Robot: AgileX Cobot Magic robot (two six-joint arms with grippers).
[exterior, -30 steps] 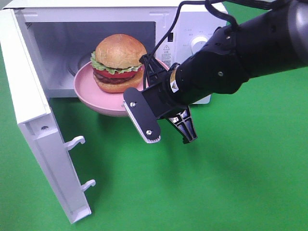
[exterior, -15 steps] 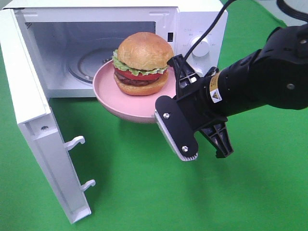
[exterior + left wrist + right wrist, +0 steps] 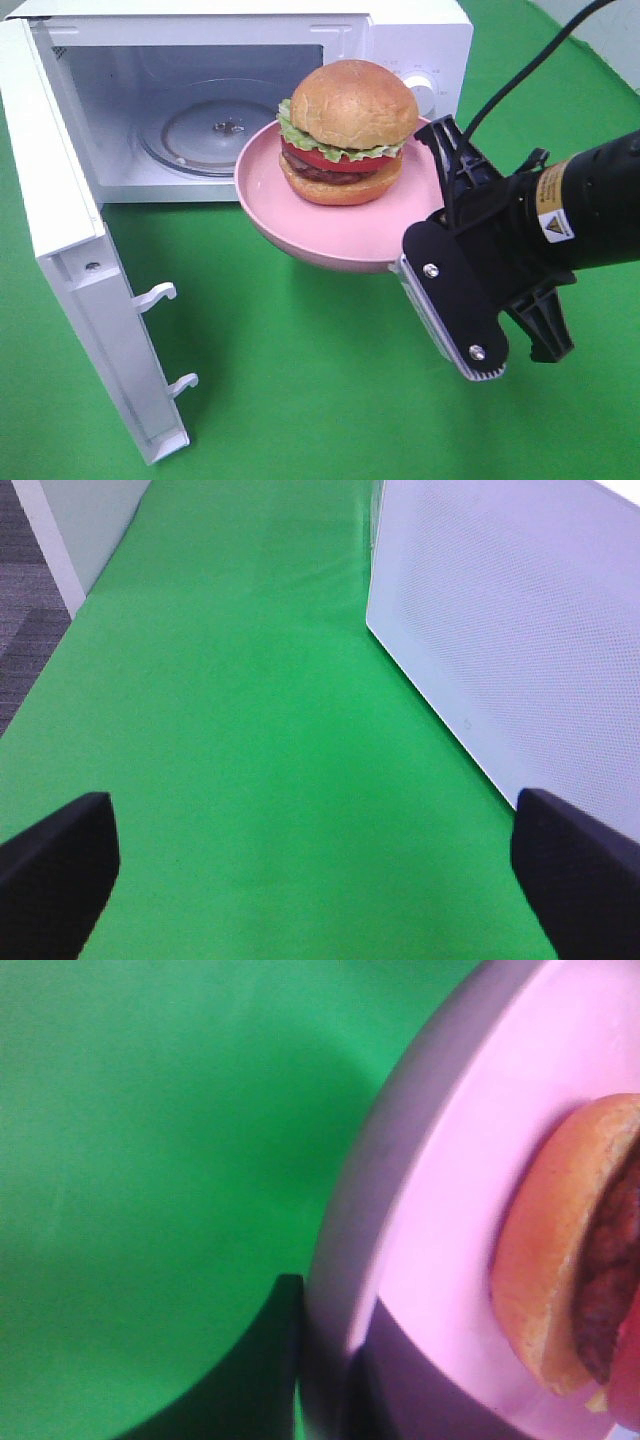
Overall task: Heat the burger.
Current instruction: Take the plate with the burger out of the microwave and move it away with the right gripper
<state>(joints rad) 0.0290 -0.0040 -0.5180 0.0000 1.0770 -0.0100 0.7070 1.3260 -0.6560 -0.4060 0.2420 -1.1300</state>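
Right gripper [image 3: 432, 232]: my fingers were clenched on the rim of the plate [image 3: 330, 235], holding it off the cloth [image 3: 300, 380].
Burger [image 3: 345, 132]: it sat on the plate, just beyond my right fingertips.
Microwave [image 3: 220, 60]: past the plate from my right fingers, door [image 3: 80, 270] swung wide.
Left gripper [image 3: 320, 880]: my fingers were spread apart, grasping nothing.

White microwave [image 3: 400, 40] stands on the green desk [image 3: 300, 380]; its door [image 3: 70, 240] hangs open; glass turntable [image 3: 215, 135] inside.
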